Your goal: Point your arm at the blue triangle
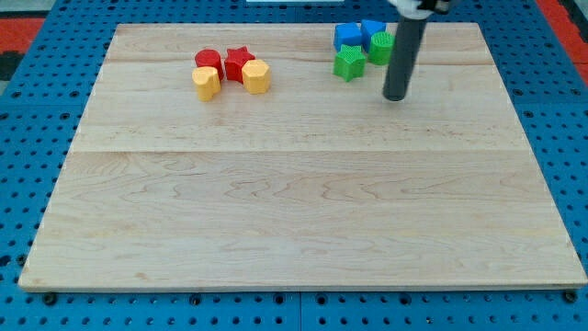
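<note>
Wooden board point(303, 211) on blue pegboard point(28, 119); my tip point(396, 97), a bare rod pinching nothing, rests near the top edge, just right of the green star point(348, 63).

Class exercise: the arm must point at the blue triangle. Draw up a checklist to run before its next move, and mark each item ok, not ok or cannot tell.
1. My tip visible on the board: ok.
2. Which blue block is the triangle, the left blue block or the right blue block: ok; the right one.
3. Tip beside a blue block: not ok; it sits below and right of the cluster.
4. Way clear: not ok; green star and green block lie between.
5. Red and yellow group away from the path: ok.
</note>
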You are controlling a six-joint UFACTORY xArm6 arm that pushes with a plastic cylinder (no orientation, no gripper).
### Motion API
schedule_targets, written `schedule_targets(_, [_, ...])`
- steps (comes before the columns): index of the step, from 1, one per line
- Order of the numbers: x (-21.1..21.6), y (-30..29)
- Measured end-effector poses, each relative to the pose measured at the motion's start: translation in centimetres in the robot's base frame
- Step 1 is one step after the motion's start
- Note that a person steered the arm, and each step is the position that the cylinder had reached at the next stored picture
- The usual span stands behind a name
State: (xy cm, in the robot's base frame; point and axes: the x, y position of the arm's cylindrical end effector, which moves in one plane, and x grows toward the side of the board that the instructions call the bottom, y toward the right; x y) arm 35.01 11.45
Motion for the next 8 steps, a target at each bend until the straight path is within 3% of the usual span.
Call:
schedule_targets(2, [-6.2, -4.6])
schedule_targets(3, [-6.7, -1.9])
schedule_targets(5, [-0.2, -1.6])
schedule_targets(6, [-1.1, 7.0])
schedule_targets(8, [-14.0, 18.8])
